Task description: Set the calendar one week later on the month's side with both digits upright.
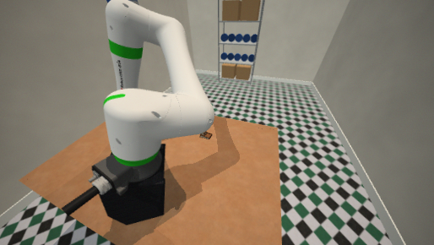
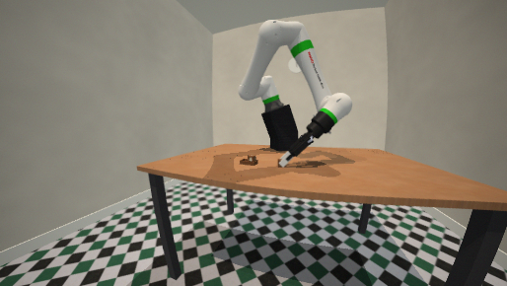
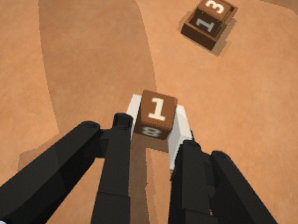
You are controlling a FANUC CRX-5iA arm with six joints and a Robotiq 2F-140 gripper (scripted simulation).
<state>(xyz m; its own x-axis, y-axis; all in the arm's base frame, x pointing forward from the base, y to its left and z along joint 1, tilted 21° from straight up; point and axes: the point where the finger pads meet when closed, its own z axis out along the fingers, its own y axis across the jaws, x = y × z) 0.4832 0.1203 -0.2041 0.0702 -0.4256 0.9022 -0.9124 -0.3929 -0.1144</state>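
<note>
Exterior view takes in the wooden table [image 2: 375,178], my white arm [image 2: 306,54] bent down over it, and the small tray [image 2: 250,161] standing apart from my gripper [image 2: 285,160]. At the wrist, that tray [image 3: 200,30] holds one cube [image 3: 214,11] with a 3 on top and a 1 on its side. My gripper [image 3: 154,113] is clamped on the other cube [image 3: 157,115], its 1 facing up, low over the table. I judge I am re-orienting this cube. To do it well I should keep the squeeze even on its flat sides, lift straight, and watch which digit turns outward before carrying it to the tray.
</note>
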